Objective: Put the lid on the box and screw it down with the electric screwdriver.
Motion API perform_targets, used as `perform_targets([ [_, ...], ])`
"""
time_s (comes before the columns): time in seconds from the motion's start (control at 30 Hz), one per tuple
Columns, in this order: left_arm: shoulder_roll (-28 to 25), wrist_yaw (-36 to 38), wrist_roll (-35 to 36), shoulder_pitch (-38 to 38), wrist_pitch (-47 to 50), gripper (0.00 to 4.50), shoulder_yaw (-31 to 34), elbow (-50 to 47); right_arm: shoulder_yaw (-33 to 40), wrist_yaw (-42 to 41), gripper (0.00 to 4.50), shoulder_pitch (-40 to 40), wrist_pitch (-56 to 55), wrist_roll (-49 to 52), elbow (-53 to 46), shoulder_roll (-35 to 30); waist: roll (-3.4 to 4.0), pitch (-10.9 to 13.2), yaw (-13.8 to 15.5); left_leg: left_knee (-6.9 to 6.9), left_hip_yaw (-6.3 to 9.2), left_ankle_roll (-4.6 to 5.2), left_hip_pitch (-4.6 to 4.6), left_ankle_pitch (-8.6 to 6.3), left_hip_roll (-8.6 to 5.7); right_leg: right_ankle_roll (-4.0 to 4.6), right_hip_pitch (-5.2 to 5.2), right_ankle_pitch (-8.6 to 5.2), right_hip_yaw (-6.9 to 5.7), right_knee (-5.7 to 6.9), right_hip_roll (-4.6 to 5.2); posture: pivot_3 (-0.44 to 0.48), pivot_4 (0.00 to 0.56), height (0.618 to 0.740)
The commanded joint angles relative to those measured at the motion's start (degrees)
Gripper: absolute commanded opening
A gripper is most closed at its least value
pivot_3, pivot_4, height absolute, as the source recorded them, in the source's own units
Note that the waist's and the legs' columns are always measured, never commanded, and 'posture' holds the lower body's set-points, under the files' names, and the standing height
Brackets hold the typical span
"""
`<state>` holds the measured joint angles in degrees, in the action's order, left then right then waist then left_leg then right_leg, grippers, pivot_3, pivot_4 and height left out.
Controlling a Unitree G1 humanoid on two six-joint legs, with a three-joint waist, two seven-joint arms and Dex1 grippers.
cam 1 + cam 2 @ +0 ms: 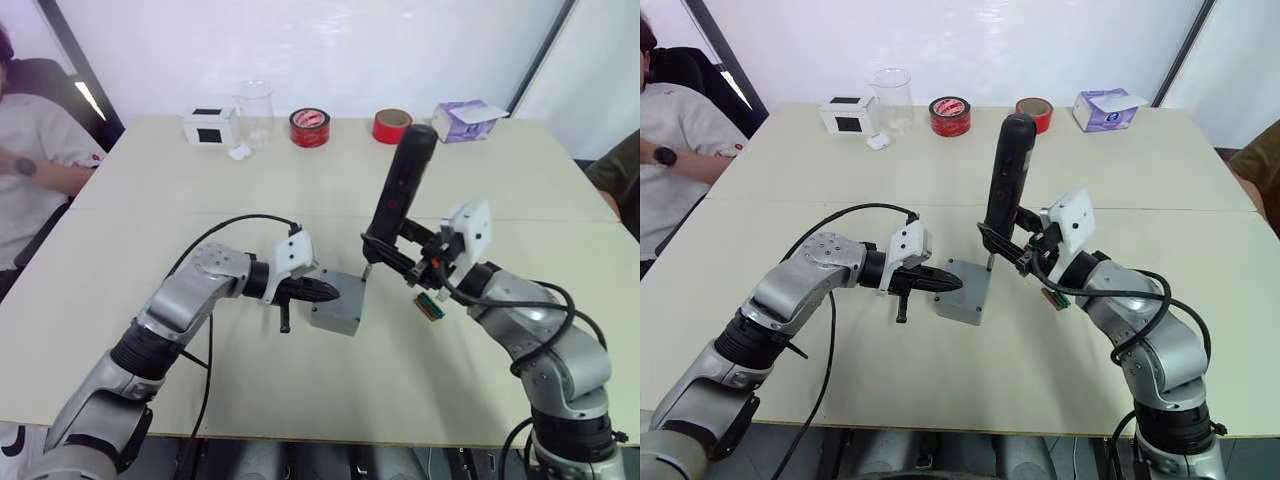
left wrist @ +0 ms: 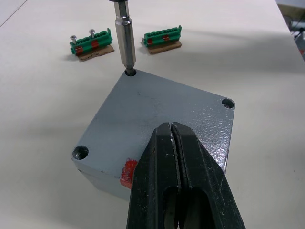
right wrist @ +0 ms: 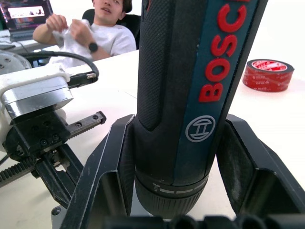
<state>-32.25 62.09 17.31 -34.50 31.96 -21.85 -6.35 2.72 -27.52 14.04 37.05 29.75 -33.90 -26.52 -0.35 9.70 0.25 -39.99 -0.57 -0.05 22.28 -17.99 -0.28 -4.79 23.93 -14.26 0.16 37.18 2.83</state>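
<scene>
The left gripper, fingers together, pressed the lid to steady it; the right gripper clamped the electric screwdriver, bit seated in a corner hole.

Table: pale beige top. Along the far edge, robot's left to right: white-and-black box, small white piece, clear beaker, two red tape rolls, purple tissue box. Near centre: grey box, with two green terminal blocks lying near it.
</scene>
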Motion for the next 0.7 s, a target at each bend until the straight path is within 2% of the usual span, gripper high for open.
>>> perform_targets([
  [0.03,-0.2,-0.2,-3.7,1.9,-0.8,0.00,-2.9,3.0,-3.9,2.4,1.86,-0.7,2.3,-3.5,3.3,0.2,-0.05,-0.2,-0.1,0.01,0.00,0.00,-0.09,0.00,0.00,0.00,-0.09,0.00,0.00,-0.01,0.00,0.000,0.150,0.740],
  [0.13,0.5,-0.5,-4.0,2.6,-1.0,0.00,-2.8,3.5,-6.1,4.6,1.86,-0.3,3.5,-4.7,4.5,1.4,-0.19,-0.6,-0.3,0.23,0.00,0.07,-0.93,-0.05,0.02,0.24,-0.88,-0.17,0.00,-0.23,0.00,0.000,0.150,0.740],
  [0.43,1.3,-1.1,-4.6,4.0,-1.0,0.00,-2.4,3.5,-6.5,7.1,1.86,-4.7,1.8,-6.5,8.5,3.3,-0.69,-1.8,-0.8,0.53,0.15,0.07,-1.20,-0.05,0.02,0.37,-1.13,-0.26,-0.05,-0.37,0.21,0.000,0.150,0.740],
  [0.53,1.6,-1.3,-4.9,4.3,-0.9,0.00,-2.5,3.0,-6.3,6.9,1.86,-6.1,0.3,-6.9,9.2,3.0,-0.56,-2.0,-0.9,1.00,0.26,0.07,-1.95,-0.07,0.06,0.55,-1.71,-0.39,-0.19,-1.01,0.27,0.000,0.150,0.740],
  [0.7,2.0,-1.4,-5.0,4.5,-0.7,0.00,-2.5,2.5,-6.6,7.0,1.86,-8.0,-2.2,-7.9,10.3,2.6,-0.53,-2.1,-0.8,1.03,0.31,0.06,-1.90,-0.08,0.04,0.54,-1.71,-0.42,-0.28,-1.08,0.45,0.000,0.150,0.740],
])
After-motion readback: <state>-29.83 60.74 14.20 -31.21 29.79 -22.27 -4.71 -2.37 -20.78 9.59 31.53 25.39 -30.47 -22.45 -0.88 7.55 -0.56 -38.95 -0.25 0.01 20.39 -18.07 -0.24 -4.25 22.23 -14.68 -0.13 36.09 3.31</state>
